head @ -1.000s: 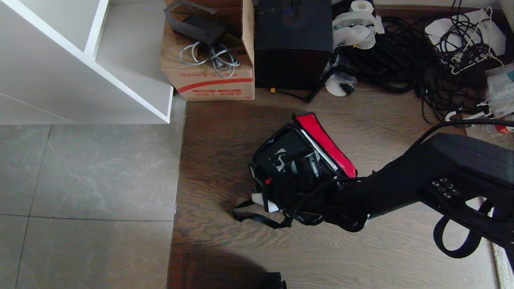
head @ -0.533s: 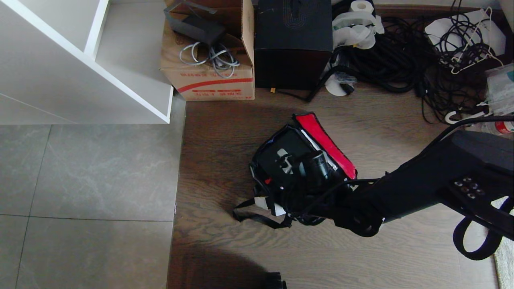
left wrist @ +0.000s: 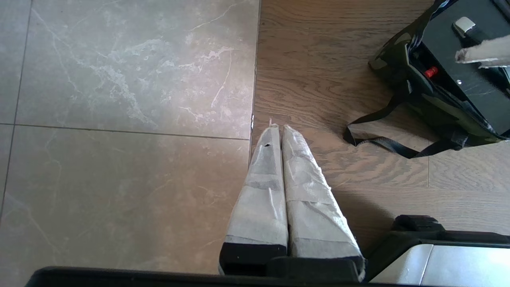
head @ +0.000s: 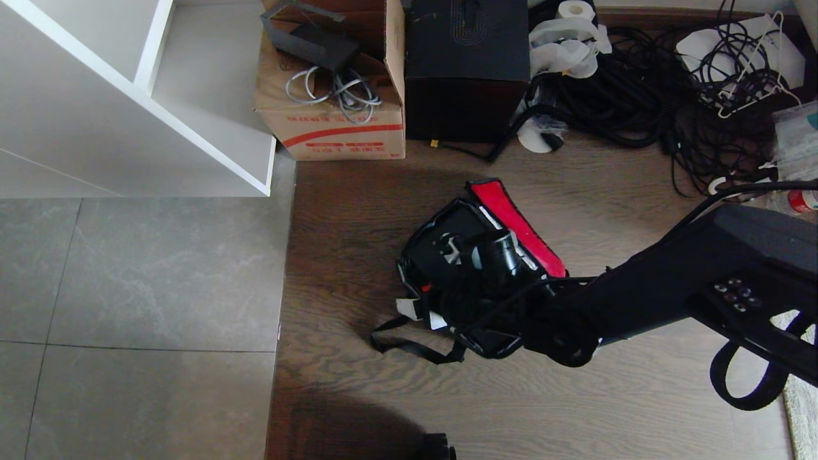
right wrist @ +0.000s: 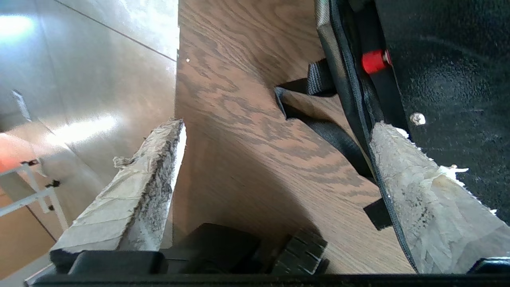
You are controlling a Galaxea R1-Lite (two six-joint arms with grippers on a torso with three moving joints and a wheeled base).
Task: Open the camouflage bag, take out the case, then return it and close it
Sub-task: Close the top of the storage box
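Note:
The camouflage bag [head: 405, 268] lies open on the wood floor, its red lid lining [head: 521, 227] folded back to the right. The black case [head: 447, 223] sits inside it, its red knob [right wrist: 373, 61] just inside the near rim. My right gripper [head: 424, 314] hovers at the bag's near left corner, open wide. One taped finger [right wrist: 402, 175] overlaps the zipper rim and the case [right wrist: 450, 79]; the other [right wrist: 155, 167] is over bare floor. Nothing is between them. My left gripper [left wrist: 277, 128] is shut and parked low, left of the bag [left wrist: 398, 67].
A black strap loop [head: 409, 346] trails from the bag toward me. Behind it stand a cardboard box [head: 332, 128], a large black cube box [head: 466, 70] and tangled cables [head: 639, 96]. A white shelf unit [head: 128, 96] is at the far left, over grey tile.
My right gripper's fingers have spread wider at the bag's near corner, and the forearm has shifted slightly. The bag and the case have stayed put.

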